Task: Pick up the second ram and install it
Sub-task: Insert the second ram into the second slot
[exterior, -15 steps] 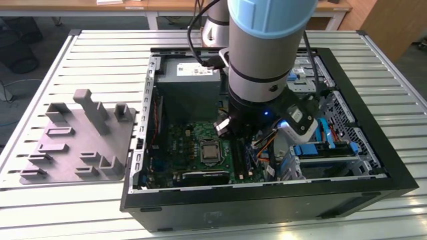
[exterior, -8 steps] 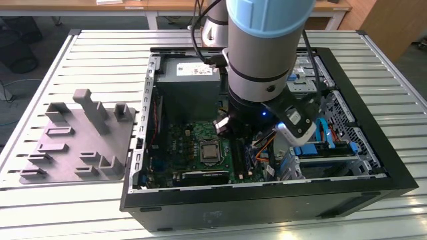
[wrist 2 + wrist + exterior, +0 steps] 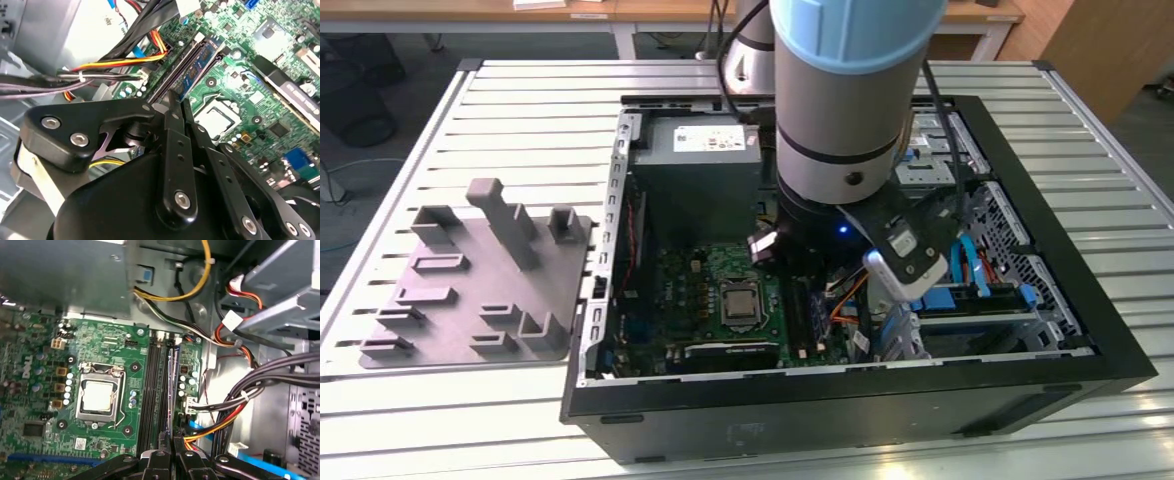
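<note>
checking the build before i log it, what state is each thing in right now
computer case: lying flat, side open
second ram: on edge along a slot, gripped; seated or not, cannot tell
hand: shut on the second ram
black slots: nothing in them
processor: in its socket, uncovered

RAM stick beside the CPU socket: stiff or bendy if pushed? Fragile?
The RAM stick is a thin flat board standing on edge on the motherboard: likely stiff lengthwise, but may flex sideways. Probably light, since the gripper pinches it near the middle only. Its bare circuit face looks fragile to scraping.
</note>
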`<state>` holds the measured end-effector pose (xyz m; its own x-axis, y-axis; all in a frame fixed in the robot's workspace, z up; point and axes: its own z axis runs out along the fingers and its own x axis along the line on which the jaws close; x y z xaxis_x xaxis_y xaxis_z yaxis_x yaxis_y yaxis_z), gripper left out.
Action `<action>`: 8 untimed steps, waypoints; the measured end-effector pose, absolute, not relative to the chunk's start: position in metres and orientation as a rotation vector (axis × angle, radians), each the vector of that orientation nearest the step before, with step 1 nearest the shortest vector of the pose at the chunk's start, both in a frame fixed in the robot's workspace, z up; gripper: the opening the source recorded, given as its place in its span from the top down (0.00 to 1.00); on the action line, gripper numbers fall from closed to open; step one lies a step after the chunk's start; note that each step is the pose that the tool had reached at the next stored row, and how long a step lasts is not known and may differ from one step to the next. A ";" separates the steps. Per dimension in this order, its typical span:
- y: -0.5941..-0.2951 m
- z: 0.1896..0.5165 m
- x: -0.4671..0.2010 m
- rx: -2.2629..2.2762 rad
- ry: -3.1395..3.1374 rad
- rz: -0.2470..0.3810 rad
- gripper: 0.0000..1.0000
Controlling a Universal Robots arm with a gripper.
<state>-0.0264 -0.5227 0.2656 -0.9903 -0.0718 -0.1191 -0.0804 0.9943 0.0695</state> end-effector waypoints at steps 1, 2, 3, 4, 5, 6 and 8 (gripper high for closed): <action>-0.523 0.265 -0.026 -0.094 3.021 0.111 0.86; -0.523 0.265 -0.026 -0.072 3.021 0.110 0.86; -0.523 0.265 -0.026 -0.051 3.021 0.109 0.86; -0.523 0.265 -0.026 -0.032 3.021 0.107 0.86; -0.522 0.265 -0.026 -0.017 3.021 0.106 0.86; -0.522 0.265 -0.026 -0.012 3.021 0.106 0.86; -0.522 0.265 -0.026 -0.011 3.021 0.106 0.86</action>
